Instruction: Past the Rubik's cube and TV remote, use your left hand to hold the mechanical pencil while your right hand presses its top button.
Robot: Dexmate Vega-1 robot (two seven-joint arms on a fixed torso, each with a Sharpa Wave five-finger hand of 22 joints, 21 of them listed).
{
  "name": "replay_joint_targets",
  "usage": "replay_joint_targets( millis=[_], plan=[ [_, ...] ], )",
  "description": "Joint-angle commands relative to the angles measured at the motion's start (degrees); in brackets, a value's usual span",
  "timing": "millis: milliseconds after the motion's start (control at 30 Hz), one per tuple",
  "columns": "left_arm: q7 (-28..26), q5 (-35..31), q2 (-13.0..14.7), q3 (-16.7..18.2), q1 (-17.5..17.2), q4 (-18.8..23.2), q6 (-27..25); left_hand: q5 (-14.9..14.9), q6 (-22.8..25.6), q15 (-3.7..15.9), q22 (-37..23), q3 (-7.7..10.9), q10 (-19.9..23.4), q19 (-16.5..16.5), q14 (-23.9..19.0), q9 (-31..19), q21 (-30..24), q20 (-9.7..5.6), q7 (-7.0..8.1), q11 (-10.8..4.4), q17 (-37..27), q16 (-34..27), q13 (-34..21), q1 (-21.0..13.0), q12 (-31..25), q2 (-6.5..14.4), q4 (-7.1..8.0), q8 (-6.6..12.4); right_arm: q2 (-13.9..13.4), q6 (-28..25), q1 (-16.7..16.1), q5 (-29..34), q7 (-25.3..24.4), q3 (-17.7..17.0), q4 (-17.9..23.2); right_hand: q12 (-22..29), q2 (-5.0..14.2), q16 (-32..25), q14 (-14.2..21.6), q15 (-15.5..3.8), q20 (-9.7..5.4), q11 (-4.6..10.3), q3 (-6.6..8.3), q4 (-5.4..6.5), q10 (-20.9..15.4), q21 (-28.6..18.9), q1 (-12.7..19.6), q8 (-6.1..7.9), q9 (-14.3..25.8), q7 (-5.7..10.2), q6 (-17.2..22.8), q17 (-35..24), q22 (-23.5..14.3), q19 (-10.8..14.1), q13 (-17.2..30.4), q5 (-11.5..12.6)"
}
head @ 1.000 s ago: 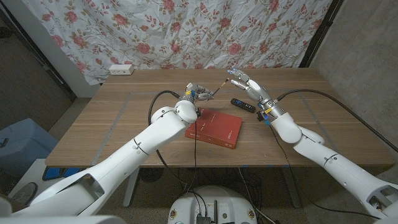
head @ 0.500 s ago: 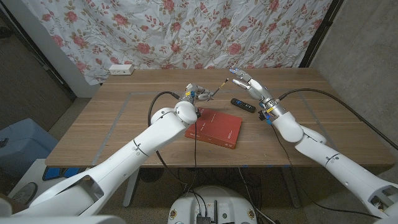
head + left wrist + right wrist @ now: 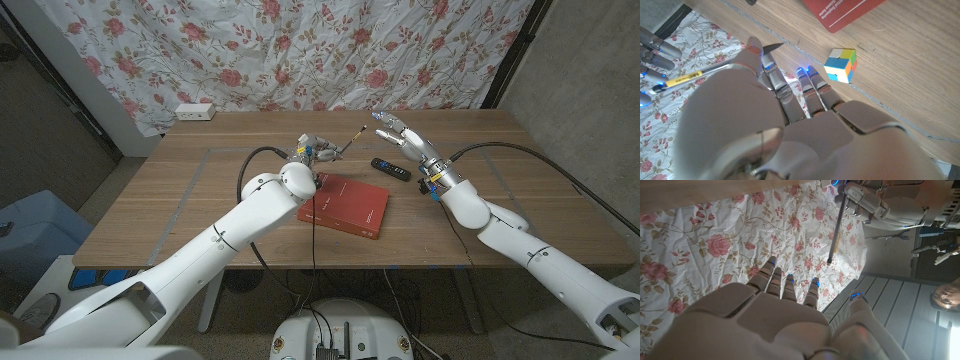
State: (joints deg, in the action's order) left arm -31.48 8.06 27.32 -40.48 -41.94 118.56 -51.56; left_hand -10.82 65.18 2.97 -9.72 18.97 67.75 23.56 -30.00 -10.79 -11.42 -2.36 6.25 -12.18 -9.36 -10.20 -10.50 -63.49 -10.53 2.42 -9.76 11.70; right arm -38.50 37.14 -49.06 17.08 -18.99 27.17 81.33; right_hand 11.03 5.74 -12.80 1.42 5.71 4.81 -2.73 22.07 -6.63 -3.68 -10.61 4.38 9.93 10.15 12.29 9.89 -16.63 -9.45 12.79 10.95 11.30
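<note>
My left hand is raised over the table's far middle and grips the mechanical pencil, which slants up and to the right. The pencil is silver with a yellow label. In the right wrist view the pencil hangs from the left hand. My right hand hovers just right of the pencil's free end, fingers spread, holding nothing, with a small gap between them. The black TV remote lies under the right hand. The Rubik's cube sits on the wood beneath my left hand.
A red book lies in front of the left hand, near the table's middle. A white power strip sits at the far left edge before the floral curtain. A person is at the edge of the right wrist view.
My right hand has drifted slightly to the right, away from the pencil's free end. The left hand and pencil have stayed in place.
</note>
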Motion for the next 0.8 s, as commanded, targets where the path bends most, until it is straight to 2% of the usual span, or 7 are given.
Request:
replay_joint_targets(
  millis=[33, 800],
  plan=[
    [0.18, -0.04, 0.07, 0.21, 0.01, -0.32, 0.37, -0.36, 0.5, 8.69, -0.34, -0.3, 0.82, -0.15, 0.07, -0.25, -0.04, -1.64, 0.03, -0.63, -0.08, 0.11, -0.31, -0.13, -0.31, 0.54, 0.09, 0.23, -0.38, -0.42, -0.49, 1.53, -1.25, 0.43, 0.24, 0.17, 0.51, -0.34, -0.1, -0.15, -0.44, 0.23, 0.04, 0.33, -0.19, -0.18, 0.0, 0.13, -0.04, 0.38, -0.37, -0.34, -0.18, 0.25, 0.1, 0.12],
    [1.07, 0.14, 0.18, 0.09, 0.68, -1.17, 0.86, -0.37, 0.54, 8.68, -0.34, -0.49, 0.83, -0.17, 0.1, -0.25, -0.05, -1.64, 0.03, -0.62, -0.07, 0.12, -0.31, -0.15, -0.32, 0.56, 0.09, 0.25, -0.68, -1.46, 0.05, 2.92, -1.39, 1.4, 1.38, 0.29, 0.75, -0.41, -0.03, -0.24, -0.65, 0.21, 0.1, 0.44, -0.41, -0.18, -0.07, 0.47, 0.0, 0.38, -0.17, -0.38, -0.18, 0.26, 0.09, 0.18]
  ],
)
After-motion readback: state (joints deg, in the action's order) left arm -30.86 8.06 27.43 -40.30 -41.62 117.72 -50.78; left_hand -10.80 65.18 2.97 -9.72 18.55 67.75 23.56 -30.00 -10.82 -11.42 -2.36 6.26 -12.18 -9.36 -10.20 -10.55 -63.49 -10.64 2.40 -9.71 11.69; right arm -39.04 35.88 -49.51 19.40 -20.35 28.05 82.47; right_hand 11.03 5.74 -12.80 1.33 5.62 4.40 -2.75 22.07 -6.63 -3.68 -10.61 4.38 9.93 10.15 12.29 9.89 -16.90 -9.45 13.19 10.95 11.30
